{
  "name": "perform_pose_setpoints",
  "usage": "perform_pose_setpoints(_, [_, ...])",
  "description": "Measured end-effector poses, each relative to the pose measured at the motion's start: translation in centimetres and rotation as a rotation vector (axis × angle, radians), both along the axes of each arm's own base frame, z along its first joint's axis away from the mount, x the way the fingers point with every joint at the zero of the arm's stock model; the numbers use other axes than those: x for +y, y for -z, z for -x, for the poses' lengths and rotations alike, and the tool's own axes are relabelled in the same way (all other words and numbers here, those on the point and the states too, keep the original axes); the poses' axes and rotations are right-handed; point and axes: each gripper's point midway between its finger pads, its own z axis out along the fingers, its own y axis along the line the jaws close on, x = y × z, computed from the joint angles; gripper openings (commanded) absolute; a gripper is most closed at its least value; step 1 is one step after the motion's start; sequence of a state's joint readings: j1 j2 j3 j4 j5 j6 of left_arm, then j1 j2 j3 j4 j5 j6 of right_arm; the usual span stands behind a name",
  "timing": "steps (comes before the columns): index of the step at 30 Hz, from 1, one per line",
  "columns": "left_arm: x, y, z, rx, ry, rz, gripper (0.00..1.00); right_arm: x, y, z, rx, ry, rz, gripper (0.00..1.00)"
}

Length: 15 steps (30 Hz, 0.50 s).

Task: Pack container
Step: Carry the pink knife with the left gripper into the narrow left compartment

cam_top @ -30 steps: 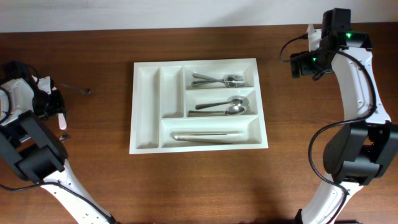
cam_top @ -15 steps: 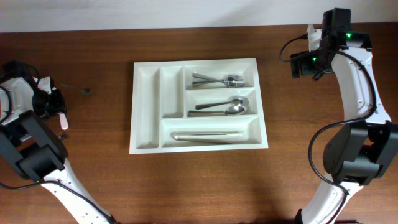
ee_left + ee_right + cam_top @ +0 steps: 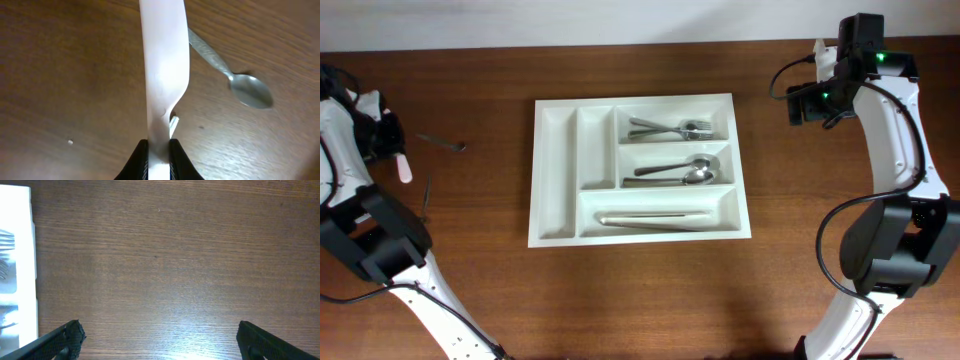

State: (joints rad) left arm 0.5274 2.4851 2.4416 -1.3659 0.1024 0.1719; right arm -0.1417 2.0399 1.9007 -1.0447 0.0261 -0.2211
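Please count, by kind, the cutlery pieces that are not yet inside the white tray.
Metal spoons, lying on the table: 2
White plastic utensil, held in the left pincer: 1
Total: 3

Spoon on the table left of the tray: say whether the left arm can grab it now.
Probably not yet: the left gripper is shut on a white utensil, though the spoon lies uncovered nearby.
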Motion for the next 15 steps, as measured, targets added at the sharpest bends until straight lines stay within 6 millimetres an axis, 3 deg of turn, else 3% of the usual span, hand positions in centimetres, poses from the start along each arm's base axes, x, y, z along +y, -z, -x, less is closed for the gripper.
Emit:
perform_pose_setpoints(3, [-0.7,-0.8,-0.5,-0.015,0.006,0.007,0.02,0.0,0.0,0.0,0.000,0.001,-0.001,0.99])
perform_pose_setpoints(7, [-4.0,-1.5,-2.1,-0.031,0.067,0.024,0.02,0.0,0.0,0.0,0.000,0.000,0.000,0.99])
perform_pose_setpoints(10, [-9.1,-1.7,-3.9,-0.034,0.168,0.034,0.02,0.0,0.0,0.0,0.000,0.000,0.000,0.99])
perform_pose_setpoints(15, [-20.0,-1.8,-6.3,-0.039,0.346,0.051,0.02,0.0,0.0,0.0,0.000,0.000,0.000,0.99])
